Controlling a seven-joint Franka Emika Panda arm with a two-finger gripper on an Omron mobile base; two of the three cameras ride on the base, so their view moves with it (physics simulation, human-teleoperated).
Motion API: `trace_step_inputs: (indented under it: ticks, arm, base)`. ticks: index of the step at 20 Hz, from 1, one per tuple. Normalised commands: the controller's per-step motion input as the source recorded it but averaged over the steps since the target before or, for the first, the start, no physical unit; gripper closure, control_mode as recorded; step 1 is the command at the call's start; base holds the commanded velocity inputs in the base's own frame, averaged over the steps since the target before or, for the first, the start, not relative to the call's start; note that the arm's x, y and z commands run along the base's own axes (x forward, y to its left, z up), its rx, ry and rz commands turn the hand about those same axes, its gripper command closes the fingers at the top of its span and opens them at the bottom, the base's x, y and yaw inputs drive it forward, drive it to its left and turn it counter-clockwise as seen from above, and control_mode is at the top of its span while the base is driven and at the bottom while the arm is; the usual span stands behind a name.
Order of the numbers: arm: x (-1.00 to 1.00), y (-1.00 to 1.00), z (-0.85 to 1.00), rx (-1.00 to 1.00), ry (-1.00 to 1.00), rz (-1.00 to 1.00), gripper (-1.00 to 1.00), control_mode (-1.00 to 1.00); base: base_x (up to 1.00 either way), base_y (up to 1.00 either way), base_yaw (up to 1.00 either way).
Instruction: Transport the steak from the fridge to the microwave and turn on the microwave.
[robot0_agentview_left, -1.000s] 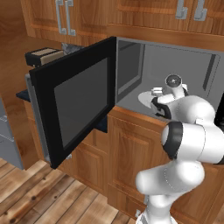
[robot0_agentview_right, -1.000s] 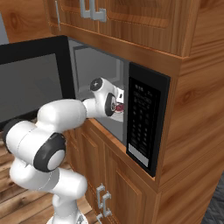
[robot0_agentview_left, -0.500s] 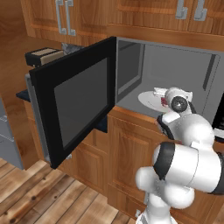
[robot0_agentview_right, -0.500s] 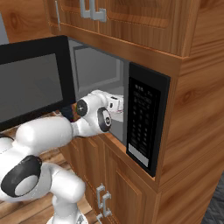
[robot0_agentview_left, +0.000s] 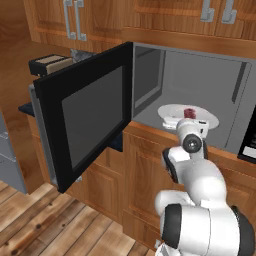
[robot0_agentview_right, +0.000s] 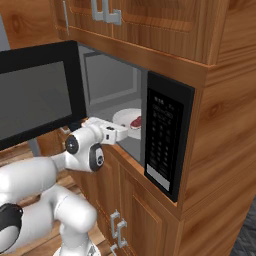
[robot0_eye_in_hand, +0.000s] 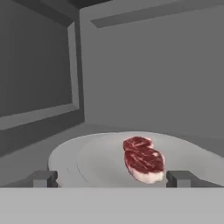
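The steak (robot0_eye_in_hand: 143, 159), dark red with a pale fat edge, lies flat on a white plate (robot0_eye_in_hand: 87, 157) inside the grey cavity of the microwave (robot0_agentview_left: 200, 75). In the base views the steak (robot0_agentview_left: 189, 113) (robot0_agentview_right: 135, 121) rests on the plate (robot0_agentview_left: 172, 110) (robot0_agentview_right: 122, 116). My gripper (robot0_eye_in_hand: 111, 179) is open with nothing between its fingertips, and it sits just short of the plate's near rim. The gripper (robot0_agentview_left: 181, 122) (robot0_agentview_right: 131, 128) hovers at the cavity's front sill. The black-framed door (robot0_agentview_left: 90, 115) (robot0_agentview_right: 35, 100) swings wide open to the left. The control panel (robot0_agentview_right: 164, 140) is on the right.
Wooden cupboards with metal handles (robot0_agentview_left: 72, 20) hang above the microwave, and wooden cabinet doors (robot0_agentview_right: 145, 220) are below it. A dark box-like appliance (robot0_agentview_left: 50, 62) stands on the counter behind the open door. A grey cabinet edge (robot0_agentview_left: 7, 160) is at the far left.
The hand has drawn back out of the cavity toward its front edge. The steak stays on the plate.
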Motion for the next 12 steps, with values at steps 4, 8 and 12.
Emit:
trace_step_inputs:
  ticks: [4, 8, 12]
  arm:
    - [-0.44, 0.21, 1.00, 0.10, 0.07, 0.00, -1.00, -1.00]
    - [-0.67, 0.24, 0.52, 0.06, 0.02, 0.00, -1.00, -1.00]
    - [-0.87, 0.27, 0.04, 0.01, 0.13, 0.00, -1.00, -1.00]
  base:
    - [0.00, 0.00, 0.00]
    - [0.00, 0.00, 0.00]
    - [0.00, 0.00, 0.00]
